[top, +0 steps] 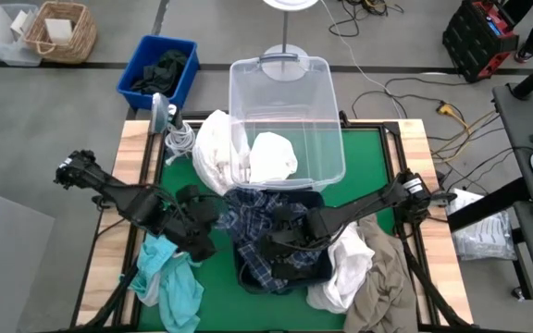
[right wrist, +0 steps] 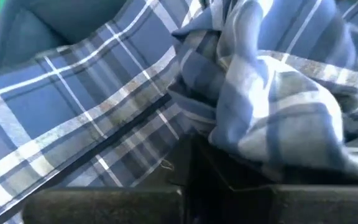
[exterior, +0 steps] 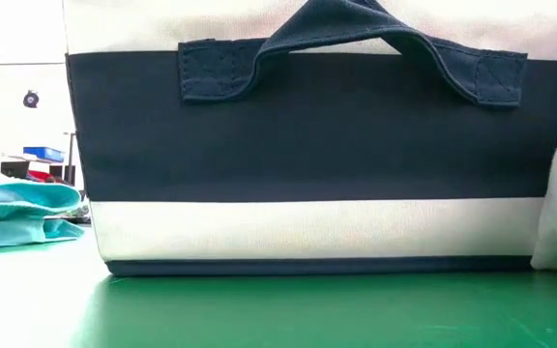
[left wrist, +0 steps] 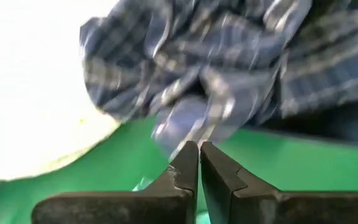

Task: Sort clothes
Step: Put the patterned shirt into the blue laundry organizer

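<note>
The sorting looks only partly done: one white garment (top: pixel 271 155) already lies inside the clear bin (top: pixel 331 120) and another white one (top: pixel 213 148) hangs over the bin's left wall. On the counter (top: pixel 364 153) in front of the bin, the plaid garment (top: pixel 248 222), teal garment (top: pixel 169 277), a third white piece (top: pixel 345 264) and khaki garment (top: pixel 382 287) remain. The left gripper (left wrist: pixel 199 149), fingers pressed together and empty, sits beside the plaid; the right gripper (top: pixel 280 242) is at that fabric, its fingers close together.

A navy-and-white plaid garment (top: pixel 253 236) lies in the square navy fabric box (top: pixel 317 268) at the table's (top: pixel 378 153) near edge, a clear plastic bin (top: pixel 285 116) behind it.
</note>
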You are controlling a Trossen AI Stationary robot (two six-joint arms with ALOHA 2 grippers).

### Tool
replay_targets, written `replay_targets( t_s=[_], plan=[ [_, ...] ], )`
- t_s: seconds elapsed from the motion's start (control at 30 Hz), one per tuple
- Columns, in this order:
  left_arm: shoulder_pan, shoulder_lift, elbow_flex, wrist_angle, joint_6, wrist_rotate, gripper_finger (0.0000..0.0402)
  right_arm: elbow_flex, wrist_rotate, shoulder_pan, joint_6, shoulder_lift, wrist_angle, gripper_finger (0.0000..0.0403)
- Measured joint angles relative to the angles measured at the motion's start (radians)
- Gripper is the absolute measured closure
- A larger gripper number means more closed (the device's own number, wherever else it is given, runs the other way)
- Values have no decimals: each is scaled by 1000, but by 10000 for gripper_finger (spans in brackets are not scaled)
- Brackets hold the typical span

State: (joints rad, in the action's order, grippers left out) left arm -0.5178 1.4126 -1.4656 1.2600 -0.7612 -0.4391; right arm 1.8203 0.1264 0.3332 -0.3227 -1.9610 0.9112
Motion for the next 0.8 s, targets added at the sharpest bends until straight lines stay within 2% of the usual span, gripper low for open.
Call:
replay_targets(
  t_s=[0.1,0.2,0.3,0.47,0.53,0.67,0.8],
  plan=[
    [-16,-18,47,20,-39,-10,401,-2,-48,-5,-30,0,56,391],
    [-23,-44,124,-68,-87,-51,401,-4,-68,-6,-59,14,86,391],
    [-26,-94,244,-283,-91,-79,401,-4,-67,-6,-51,46,86,391],
    [-28,-230,501,-781,-44,-168,401,-3,-55,-6,-36,74,88,391],
    [-28,-285,585,-887,-49,-200,401,-5,-55,-6,-34,72,89,391],
    [-22,-389,688,-886,-123,-302,402,-26,-50,-9,-33,73,77,391],
    [-19,-452,775,-885,-127,-410,395,-30,-50,-19,-34,72,73,391]
  ],
)
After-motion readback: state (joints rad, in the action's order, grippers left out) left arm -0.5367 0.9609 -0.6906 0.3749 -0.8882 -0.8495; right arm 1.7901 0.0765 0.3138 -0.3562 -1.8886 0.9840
